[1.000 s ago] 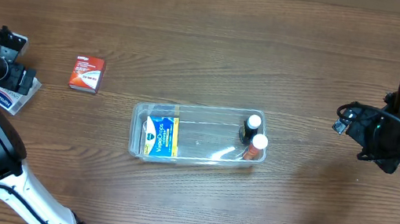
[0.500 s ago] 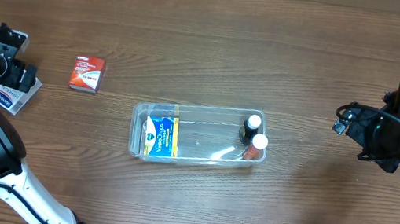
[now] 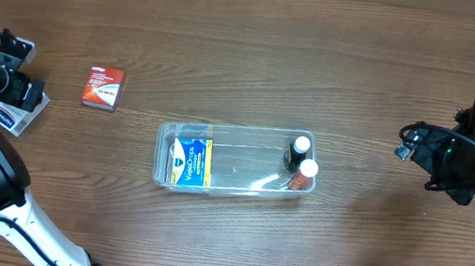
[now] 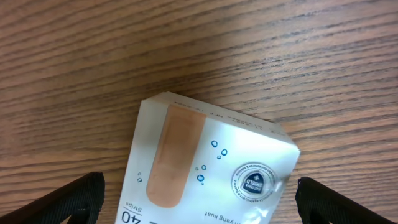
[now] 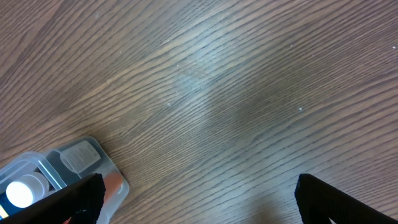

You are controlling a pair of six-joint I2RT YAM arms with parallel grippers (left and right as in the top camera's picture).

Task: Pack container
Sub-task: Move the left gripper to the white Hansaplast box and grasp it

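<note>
The clear container (image 3: 247,133) sits mid-table and holds a blue-and-yellow box (image 3: 189,162) at its left end and two white-capped bottles (image 3: 300,146) (image 3: 307,168) at its right end. A white bandage box (image 3: 6,118) lies at the far left. My left gripper (image 3: 14,86) hovers over it. In the left wrist view the open fingers (image 4: 199,202) straddle the bandage box (image 4: 211,162) without closing on it. My right gripper (image 3: 416,148) is open and empty, to the right of the container. The right wrist view shows the open fingers (image 5: 202,199) and the container's corner (image 5: 81,155).
A red and white box (image 3: 104,88) lies on the wooden table between the bandage box and the container. The table's far edge runs along the top of the overhead view.
My left gripper has shifted slightly up and to the left over the bandage box. The right arm and the container have not moved.
</note>
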